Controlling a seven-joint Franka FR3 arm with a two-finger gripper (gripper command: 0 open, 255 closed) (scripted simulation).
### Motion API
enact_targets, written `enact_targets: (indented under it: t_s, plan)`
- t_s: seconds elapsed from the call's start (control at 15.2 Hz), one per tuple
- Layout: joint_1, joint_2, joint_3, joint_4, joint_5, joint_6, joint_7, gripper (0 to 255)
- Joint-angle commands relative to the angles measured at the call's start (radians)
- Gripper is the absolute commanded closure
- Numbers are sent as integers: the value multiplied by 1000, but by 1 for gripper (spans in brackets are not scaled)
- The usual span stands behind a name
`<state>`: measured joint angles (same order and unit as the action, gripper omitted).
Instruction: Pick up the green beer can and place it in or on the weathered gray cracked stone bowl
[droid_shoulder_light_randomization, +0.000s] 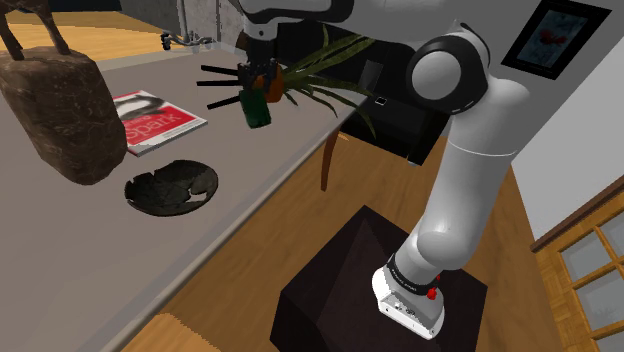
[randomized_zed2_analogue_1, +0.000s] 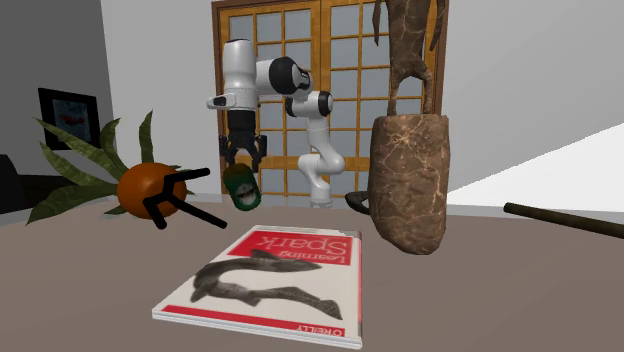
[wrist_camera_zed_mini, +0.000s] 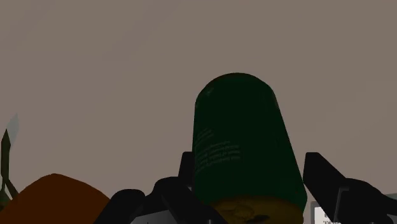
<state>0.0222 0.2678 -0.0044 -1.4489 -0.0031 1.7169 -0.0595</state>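
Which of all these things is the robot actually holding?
The green can, clasped tilted in the black gripper; the book and dark bowl lie untouched on the table.

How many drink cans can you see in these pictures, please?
1. The green can is clasped in the gripper, tilted, above the table, beside the orange plant. Others may be hidden behind the brown block.
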Motion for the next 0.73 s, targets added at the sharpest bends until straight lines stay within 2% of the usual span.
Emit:
enact_targets:
  t_s: [0.0,0.66]
  plan:
    - [0,-2,0,25,0,-27,0,255]
    - [0,34,0,213,0,-179,-1,255]
